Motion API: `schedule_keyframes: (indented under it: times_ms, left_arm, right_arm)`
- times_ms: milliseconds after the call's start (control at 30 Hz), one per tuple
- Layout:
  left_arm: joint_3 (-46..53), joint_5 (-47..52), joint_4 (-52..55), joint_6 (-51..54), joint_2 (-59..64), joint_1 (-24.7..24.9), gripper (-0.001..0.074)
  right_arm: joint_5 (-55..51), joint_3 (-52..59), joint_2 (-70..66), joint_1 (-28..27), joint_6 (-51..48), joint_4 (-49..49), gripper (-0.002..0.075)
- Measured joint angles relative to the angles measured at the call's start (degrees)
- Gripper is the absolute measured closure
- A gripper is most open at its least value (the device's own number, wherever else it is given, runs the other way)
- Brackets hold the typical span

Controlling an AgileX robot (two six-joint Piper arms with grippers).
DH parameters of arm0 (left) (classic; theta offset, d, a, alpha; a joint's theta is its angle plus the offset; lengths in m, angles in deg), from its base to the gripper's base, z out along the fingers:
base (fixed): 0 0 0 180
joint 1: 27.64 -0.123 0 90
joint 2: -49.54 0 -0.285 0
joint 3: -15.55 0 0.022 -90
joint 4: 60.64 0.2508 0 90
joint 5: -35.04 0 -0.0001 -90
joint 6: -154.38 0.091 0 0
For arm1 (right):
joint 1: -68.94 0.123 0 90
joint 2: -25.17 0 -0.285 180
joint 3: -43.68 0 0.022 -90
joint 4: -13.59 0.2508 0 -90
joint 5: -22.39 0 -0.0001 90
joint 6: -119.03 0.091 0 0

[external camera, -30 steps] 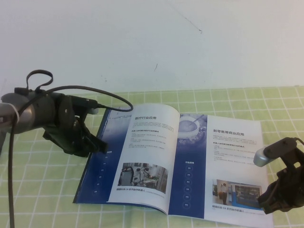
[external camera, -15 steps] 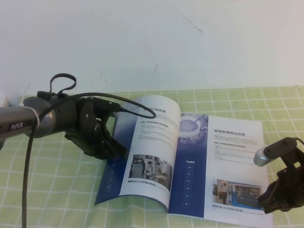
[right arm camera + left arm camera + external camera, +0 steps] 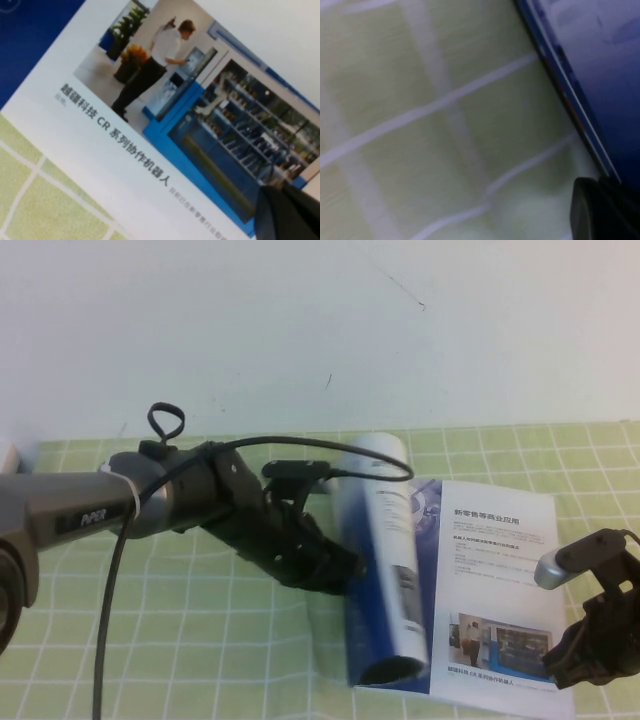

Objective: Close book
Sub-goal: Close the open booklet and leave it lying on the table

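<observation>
Green checked cloth [image 3: 120, 640] across the table, plain white wall [image 3: 300, 330] behind. The book [image 3: 500, 570] lies right of centre, not closed. Its right page [image 3: 500, 530] is flat on the cloth, with text at the far end and a photo [image 3: 495, 645] at the near end. Its left half [image 3: 385, 530] is up off the cloth and curled over toward the right in a loose roll. The page's blue band [image 3: 352, 625] faces left, and the near end of the roll gapes like a tube.

My left arm reaches in from the left, low over the cloth, with a black cable [image 3: 330, 445] looping above it. My left gripper [image 3: 335, 568] is right up against the blue band of that raised half, on its left side, about midway along. The left wrist camera gives me the page's edge [image 3: 570, 100] slanting across the cloth, thin pale lines running along it. Whether that gripper is clamped or spread, I cannot tell.

My right gripper [image 3: 590, 660] sits at the near right, at the near right corner of the flat page, right by the book's edge. The right wrist camera looks down on the printed photo — a person standing at a shelf display, with a caption [image 3: 115, 145] of characters under it — and a strip of cloth beyond the page's edge. How wide that gripper stands, I cannot tell either.
</observation>
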Motion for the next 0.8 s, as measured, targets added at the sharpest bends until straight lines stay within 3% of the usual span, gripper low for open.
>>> schedule_keyframes:
  times_ms: [233,433,600,800]
  left_arm:
    - [-5.0,4.9,-15.5,11.7,-0.7,1.9,0.0737]
    - [-6.4,6.8,-20.5,16.4,-2.5,2.2,0.0737]
    - [-6.4,7.5,-16.6,18.0,-6.6,2.2,0.0737]
    - [-6.4,7.8,-1.9,14.7,-14.2,2.2,0.0737]
  right_arm:
    - [0.0,0.0,-0.1,0.0,0.0,0.8,0.0729]
    - [0.1,0.0,-0.1,0.0,-0.9,1.3,0.0729]
    - [-0.2,0.1,0.7,0.0,-2.8,0.8,0.0729]
    - [-0.8,0.1,8.5,0.0,-2.9,-4.4,0.0729]
